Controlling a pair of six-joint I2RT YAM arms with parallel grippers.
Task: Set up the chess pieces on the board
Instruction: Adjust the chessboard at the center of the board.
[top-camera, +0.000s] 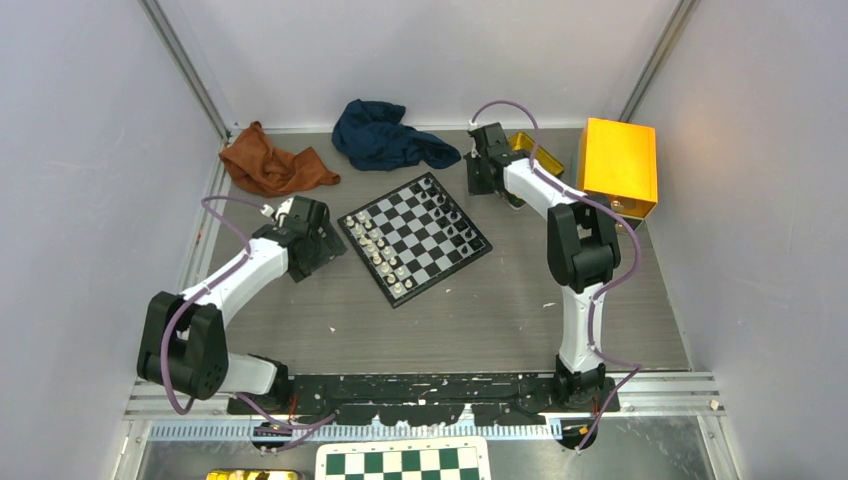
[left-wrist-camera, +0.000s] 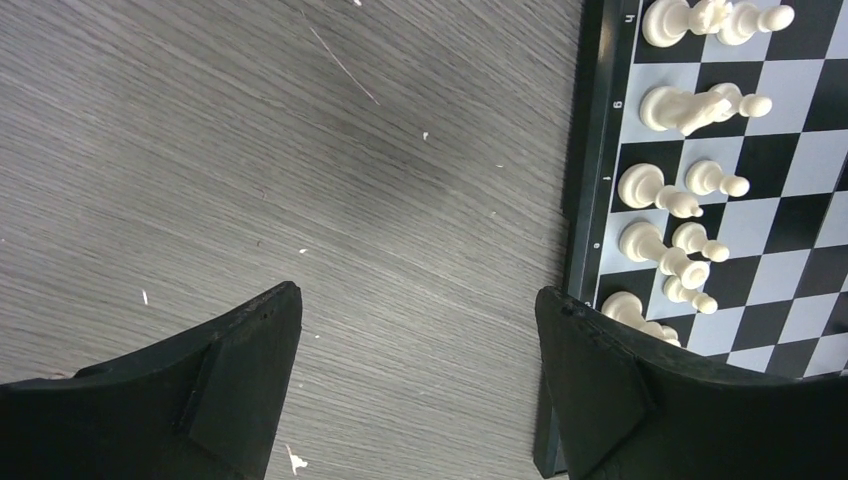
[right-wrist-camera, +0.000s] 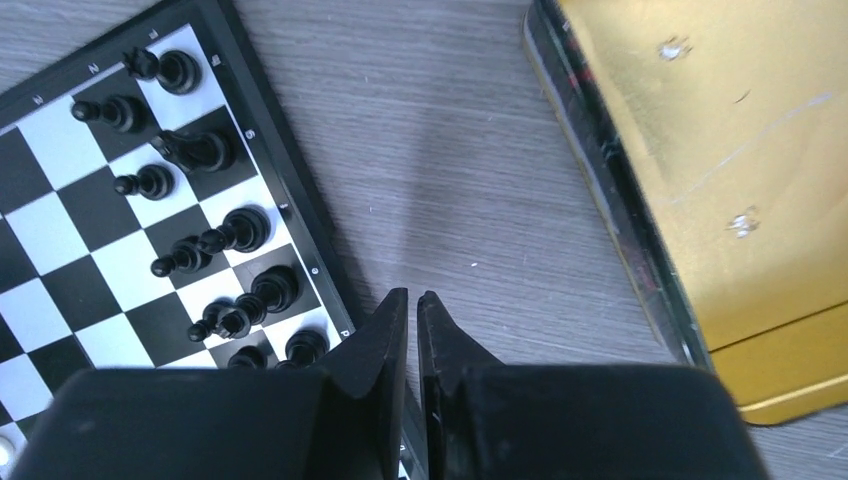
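The small chessboard (top-camera: 415, 237) lies tilted mid-table, with cream-white pieces (top-camera: 378, 248) along its left side and black pieces (top-camera: 452, 212) along its right side. My left gripper (top-camera: 322, 243) is open and empty just left of the board; in the left wrist view (left-wrist-camera: 418, 300) bare table lies between its fingers, and the board's rim (left-wrist-camera: 583, 180) and white pieces (left-wrist-camera: 668, 195) are at right. My right gripper (top-camera: 483, 172) is shut and empty beside the board's far right corner; the right wrist view (right-wrist-camera: 412, 300) shows black pieces (right-wrist-camera: 215, 235) at left.
A gold tin (top-camera: 618, 166) stands at the back right, its lid (right-wrist-camera: 700, 170) close to my right gripper. A brown cloth (top-camera: 272, 163) and a dark blue cloth (top-camera: 385, 135) lie at the back. A green-and-white checkered sheet (top-camera: 403, 461) lies below the arm bases.
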